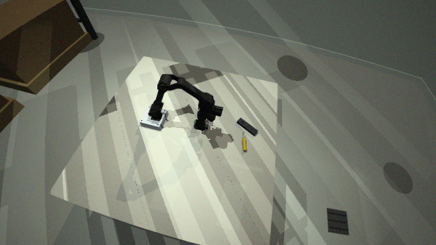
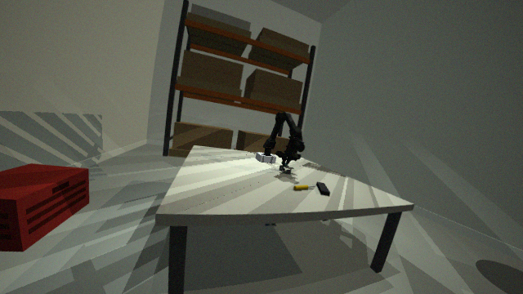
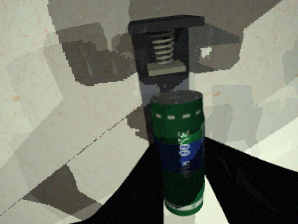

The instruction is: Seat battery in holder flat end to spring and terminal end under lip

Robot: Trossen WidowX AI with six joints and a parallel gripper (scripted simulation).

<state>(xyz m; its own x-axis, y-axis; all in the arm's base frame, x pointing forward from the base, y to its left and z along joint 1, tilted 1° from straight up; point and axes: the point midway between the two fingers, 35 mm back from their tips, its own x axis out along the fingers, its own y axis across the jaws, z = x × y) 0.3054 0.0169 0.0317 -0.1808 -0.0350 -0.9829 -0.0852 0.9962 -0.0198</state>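
Observation:
The green battery (image 3: 177,175) with a blue band is held in my gripper (image 3: 177,147) (image 1: 201,128) (image 2: 285,164), which is shut on it. In the wrist view its flat grey end points toward the spring (image 3: 163,47) of the dark holder (image 3: 167,22). A pale contact plate (image 3: 166,68) sits on the spring's near end, with a gap between it and the battery. The battery overlaps the holder's near part and is slightly right of its centreline. Its height above the holder floor cannot be told. The lip and the holder's near end are hidden.
On the table (image 1: 102,190) (image 2: 229,204), a black block (image 1: 247,126) (image 2: 323,189) and a yellow-handled screwdriver (image 1: 244,144) (image 2: 301,188) lie beyond the gripper, away from the arm's white base (image 1: 151,124) (image 2: 261,158). Shelving and a red box (image 2: 49,196) stand off the table.

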